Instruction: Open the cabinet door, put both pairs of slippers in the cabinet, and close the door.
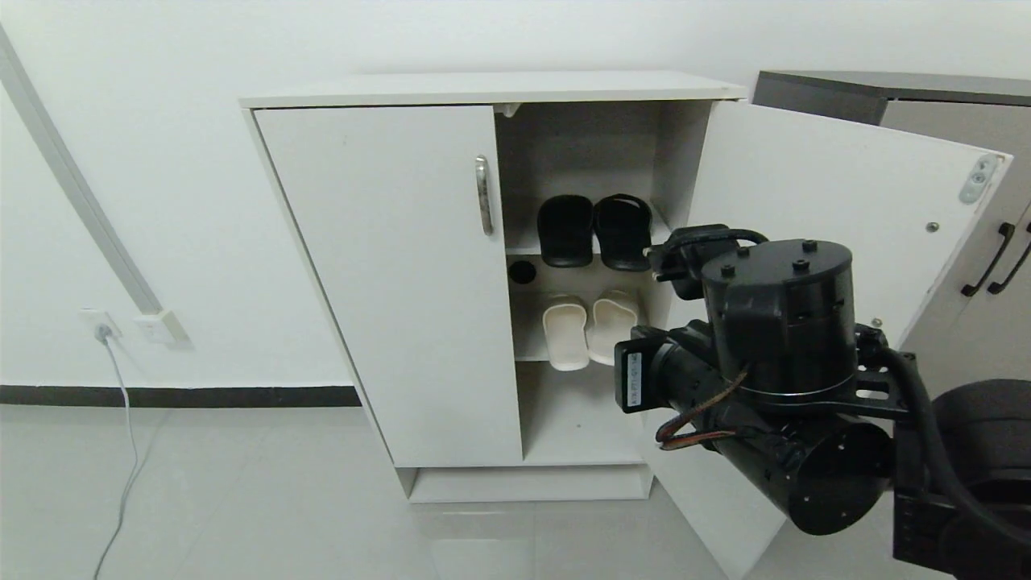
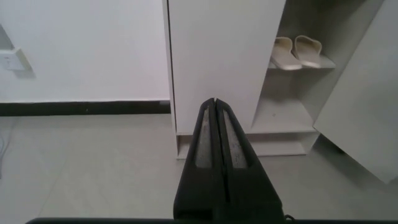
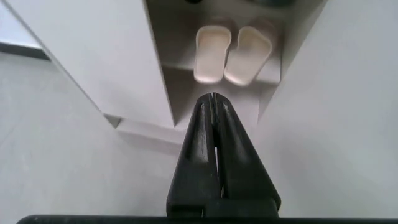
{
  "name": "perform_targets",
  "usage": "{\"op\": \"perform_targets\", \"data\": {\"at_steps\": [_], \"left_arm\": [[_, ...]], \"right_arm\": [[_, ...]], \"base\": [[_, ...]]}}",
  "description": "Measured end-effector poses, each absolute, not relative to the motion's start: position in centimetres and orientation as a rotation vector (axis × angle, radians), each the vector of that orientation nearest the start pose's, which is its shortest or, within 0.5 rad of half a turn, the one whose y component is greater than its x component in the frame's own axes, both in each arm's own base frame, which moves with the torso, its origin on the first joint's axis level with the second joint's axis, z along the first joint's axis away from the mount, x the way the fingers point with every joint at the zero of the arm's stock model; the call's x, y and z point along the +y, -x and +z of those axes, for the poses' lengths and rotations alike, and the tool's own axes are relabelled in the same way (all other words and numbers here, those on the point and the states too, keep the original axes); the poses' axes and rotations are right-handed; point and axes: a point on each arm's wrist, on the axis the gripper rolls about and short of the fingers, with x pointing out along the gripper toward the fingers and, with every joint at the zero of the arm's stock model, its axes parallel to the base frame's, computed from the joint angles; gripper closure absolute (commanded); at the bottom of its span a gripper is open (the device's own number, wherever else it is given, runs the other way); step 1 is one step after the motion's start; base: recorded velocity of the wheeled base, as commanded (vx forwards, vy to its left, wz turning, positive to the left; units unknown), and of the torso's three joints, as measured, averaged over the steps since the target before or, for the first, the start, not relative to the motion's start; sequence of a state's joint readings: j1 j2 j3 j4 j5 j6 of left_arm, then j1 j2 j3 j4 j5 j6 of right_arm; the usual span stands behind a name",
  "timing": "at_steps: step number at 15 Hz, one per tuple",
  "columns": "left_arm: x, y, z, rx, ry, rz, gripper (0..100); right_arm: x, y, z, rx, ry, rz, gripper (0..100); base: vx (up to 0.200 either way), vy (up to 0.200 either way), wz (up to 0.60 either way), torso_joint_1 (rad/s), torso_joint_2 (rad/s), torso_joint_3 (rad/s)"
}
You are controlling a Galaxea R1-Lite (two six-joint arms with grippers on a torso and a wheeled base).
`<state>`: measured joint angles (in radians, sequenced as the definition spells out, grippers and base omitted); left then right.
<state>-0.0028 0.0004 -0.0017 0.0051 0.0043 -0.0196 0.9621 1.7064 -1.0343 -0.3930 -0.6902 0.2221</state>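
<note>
The right gripper [image 3: 213, 99] is empty with its fingers pressed together, pointing down and in towards the cabinet [image 1: 483, 87]. Just beyond its tips the cream slippers [image 3: 233, 55] lie side by side on the middle shelf. The black slippers [image 1: 594, 229] sit as a pair on the shelf above, further from the tool. Both pairs are set forward, at or near the front shelf edges.

The open door [image 1: 821, 217] stands right beside this gripper, on its outer side. The closed door [image 3: 93, 56] is on its other side. With both pairs stored, only the closing looks left to do. The shut fingers suit that, since a narrow, stiff tip can push on the panel without snagging it. Its handle faces away, so the inner face or free edge is the likelier place to push.

The left gripper [image 2: 214, 102] is also pressed shut and holds nothing. It hangs low over the floor [image 2: 93, 162], well apart from the cabinet, whose base and closed door lie ahead of its tips. That keeps it out of the door's swing.
</note>
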Motion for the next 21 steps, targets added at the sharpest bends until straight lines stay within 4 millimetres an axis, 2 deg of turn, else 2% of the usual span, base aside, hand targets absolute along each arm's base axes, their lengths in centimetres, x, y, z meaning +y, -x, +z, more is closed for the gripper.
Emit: {"op": "perform_targets", "data": {"at_steps": [1, 7, 19, 21], "left_arm": [[0.0, 2.3, 7.5, 0.004, 0.02, 0.002, 100], [0.0, 2.3, 7.5, 0.004, 0.02, 0.004, 100], [0.0, 2.3, 7.5, 0.004, 0.023, 0.006, 100], [0.0, 2.3, 7.5, 0.004, 0.023, 0.006, 100]], "right_arm": [[25.3, -19.4, 21.8, 0.223, -0.011, 0.253, 100], [24.8, -19.6, 19.8, 0.26, 0.05, 0.262, 100], [24.6, -20.1, 19.2, 0.271, 0.076, 0.247, 100], [24.4, -20.3, 19.3, 0.27, 0.074, 0.237, 100]], "base": [[-0.2, 0.0, 0.0, 0.002, 0.01, 0.002], [0.0, 0.0, 0.0, 0.0, 0.0, 0.0], [0.0, 0.0, 0.0, 0.0, 0.0, 0.0], [0.0, 0.0, 0.0, 0.0, -0.2, -0.254]]}}
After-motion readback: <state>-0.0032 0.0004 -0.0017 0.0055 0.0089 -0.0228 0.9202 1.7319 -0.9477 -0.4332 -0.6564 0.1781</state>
